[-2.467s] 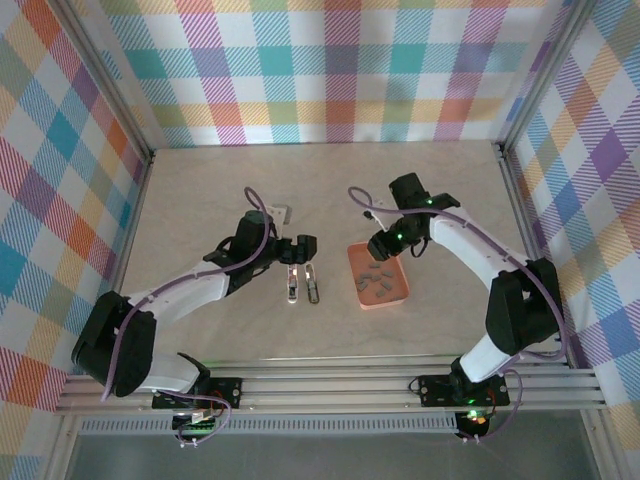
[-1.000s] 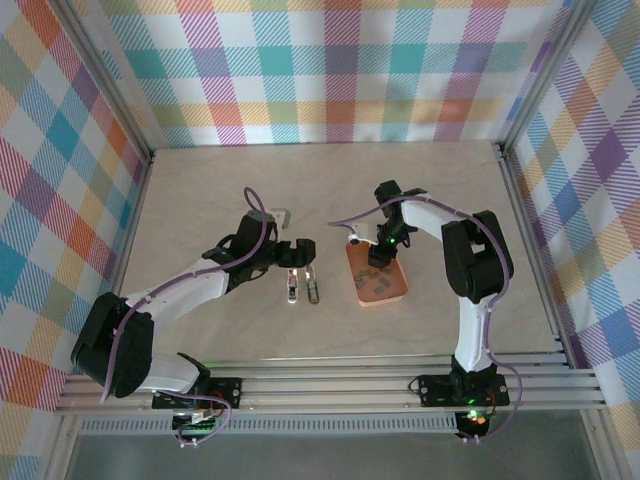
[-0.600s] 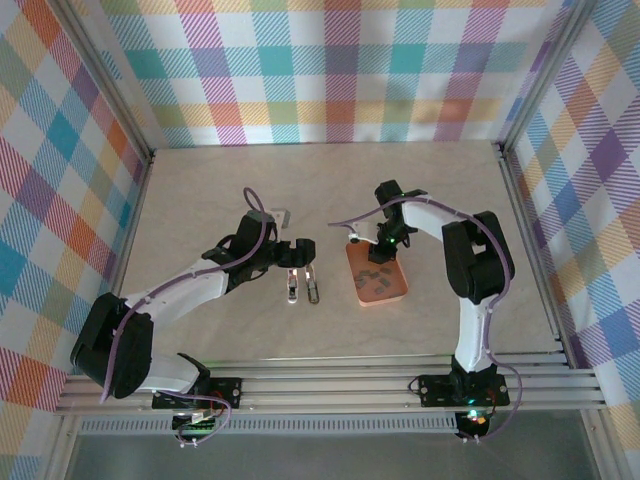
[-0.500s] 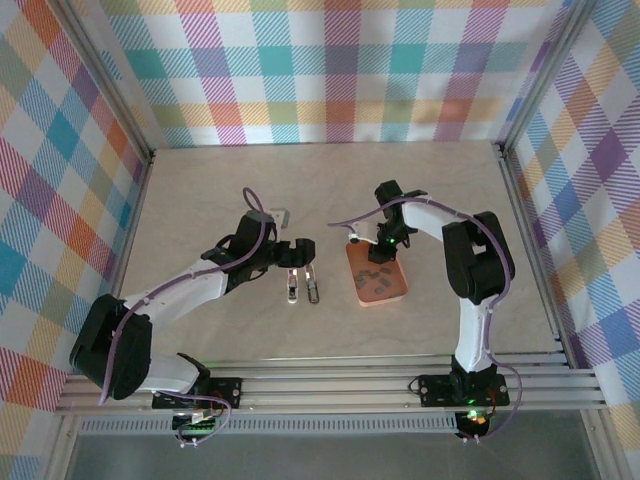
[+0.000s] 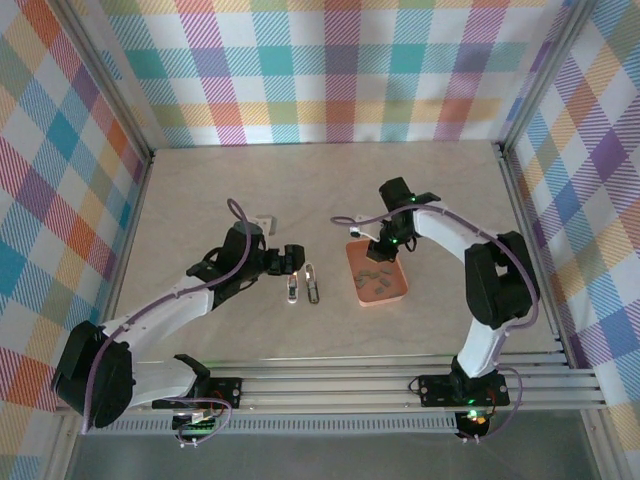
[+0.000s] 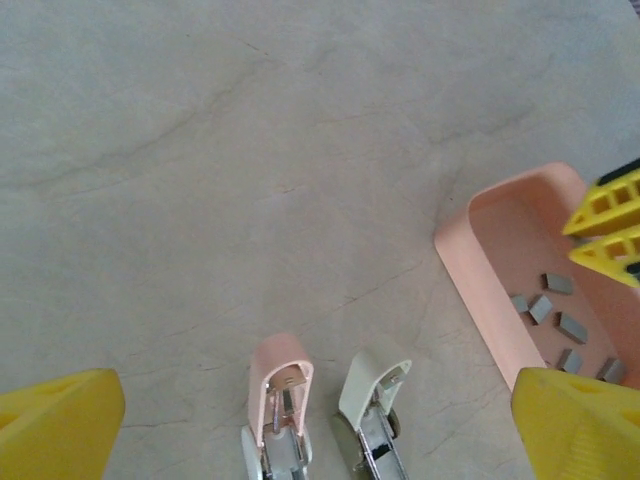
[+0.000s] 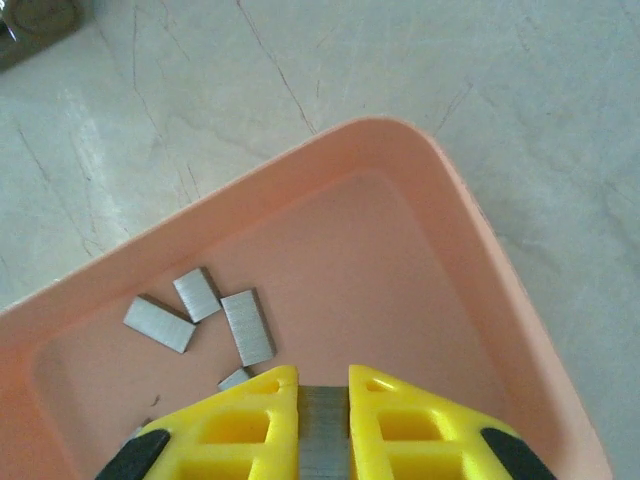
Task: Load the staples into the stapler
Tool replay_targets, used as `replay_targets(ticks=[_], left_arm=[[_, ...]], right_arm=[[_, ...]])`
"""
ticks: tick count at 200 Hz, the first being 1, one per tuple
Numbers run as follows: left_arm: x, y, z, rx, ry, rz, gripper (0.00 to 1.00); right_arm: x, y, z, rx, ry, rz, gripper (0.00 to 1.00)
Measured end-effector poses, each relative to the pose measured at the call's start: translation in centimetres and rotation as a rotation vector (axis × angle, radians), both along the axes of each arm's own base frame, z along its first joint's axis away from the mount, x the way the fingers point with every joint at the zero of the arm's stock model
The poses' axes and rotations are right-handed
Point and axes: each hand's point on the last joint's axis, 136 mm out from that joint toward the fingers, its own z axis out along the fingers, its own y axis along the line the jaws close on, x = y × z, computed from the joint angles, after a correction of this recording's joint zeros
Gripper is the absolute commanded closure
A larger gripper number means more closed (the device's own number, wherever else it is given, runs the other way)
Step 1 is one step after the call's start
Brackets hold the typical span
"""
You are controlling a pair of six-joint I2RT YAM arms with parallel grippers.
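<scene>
Top cam: reaching over far end of salmon tray (image 5: pixel 399 291) w/ right gripper (image 5: pixel 384 252); holding left gripper (image 5: pixel 292 258) left of tray, jaws spread wide, nothing gripped. Stapler (image 5: pixel 314 285) lying left of tray, pink-white stapler (image 5: pixel 291 290) just beside it.

Left wrist: framing stapler (image 6: pixel 372 400) just left of tray; staples (image 6: pixel 558 322) lying loose inside tray.

Right wrist: clamping right gripper (image 7: pixel 322 390) on one staple strip (image 7: pixel 322 432) above tray floor, other staples (image 7: pixel 222 315) lying nearby.

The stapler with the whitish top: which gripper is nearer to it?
Left. The left gripper is open, close by the far end of the stapler. The right gripper is farther right, over the tray, jaws shut on a staple strip.
</scene>
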Motion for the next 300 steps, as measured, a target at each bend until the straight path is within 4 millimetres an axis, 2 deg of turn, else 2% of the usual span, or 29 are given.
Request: replay_targets(ticks=[24, 46, 83, 114, 145, 183, 219, 267, 300], left_arm=[[0.0, 0.7, -0.4, 0.004, 0.005, 0.044, 0.01], [-0.3, 1.4, -1.4, 0.007, 0.021, 0.084, 0.0], [-0.3, 3.6, -2.8, 0.007, 0.035, 0.207, 0.0], [-0.1, 6.6, -4.3, -0.001, 0.057, 0.34, 0.0], [-0.4, 8.8, -5.0, -0.001, 0.051, 0.42, 0.0], [-0.3, 9.3, -4.0, -0.026, -0.001, 0.449, 0.0], [-0.8, 9.8, -4.9, -0.025, -0.005, 0.466, 0.0], [-1.5, 10.4, -6.0, -0.014, -0.005, 0.479, 0.0], [-1.7, 10.5, -6.4, -0.021, -0.005, 0.484, 0.0]], right_arm=[[-0.2, 0.3, 1.3, 0.041, -0.018, -0.079, 0.85], [-1.4, 1.1, 3.0, 0.103, -0.036, -0.141, 0.85], [-4.0, 4.2, 6.3, 0.255, -0.068, -0.264, 0.84], [-5.6, 6.8, 7.2, 0.315, -0.05, -0.386, 0.85], [-6.5, 8.5, 7.3, 0.339, -0.019, -0.553, 0.85], [-7.4, 9.4, 6.9, 0.35, -0.015, -0.755, 0.85], [-8.6, 10.1, 5.8, 0.316, -0.035, -0.897, 0.86], [-9.5, 13.6, 4.8, 0.308, -0.059, -0.997, 0.87], [-9.2, 15.6, 3.1, 0.309, -0.038, -1.052, 0.87]])
